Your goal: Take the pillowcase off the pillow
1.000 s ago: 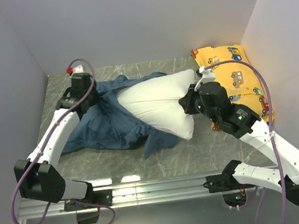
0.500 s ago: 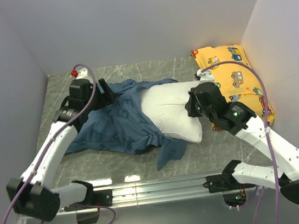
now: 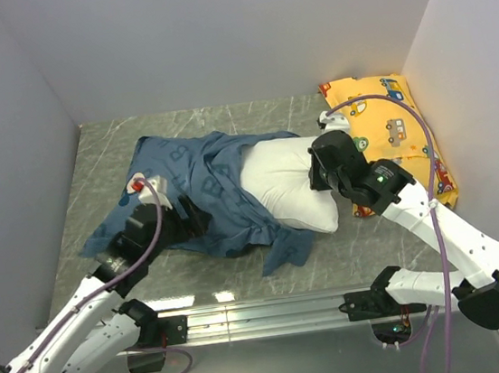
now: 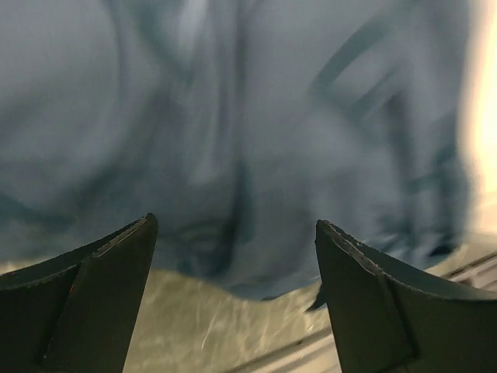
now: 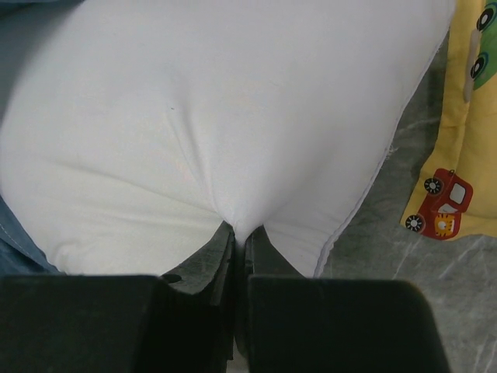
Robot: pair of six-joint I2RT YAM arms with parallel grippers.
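Right gripper [image 5: 239, 233] pinches the pillow [image 5: 233, 101] on a marbled table [image 3: 223, 117] between pale walls [image 3: 231, 34].

Yellow pillow [image 3: 397, 127] just beside pillow [image 3: 278, 183]

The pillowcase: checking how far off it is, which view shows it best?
Top external: the whole pillowcase shows, covering the pillow's left end. Left wrist gives only a blurred close patch; right wrist only a blue sliver beside the pillow.
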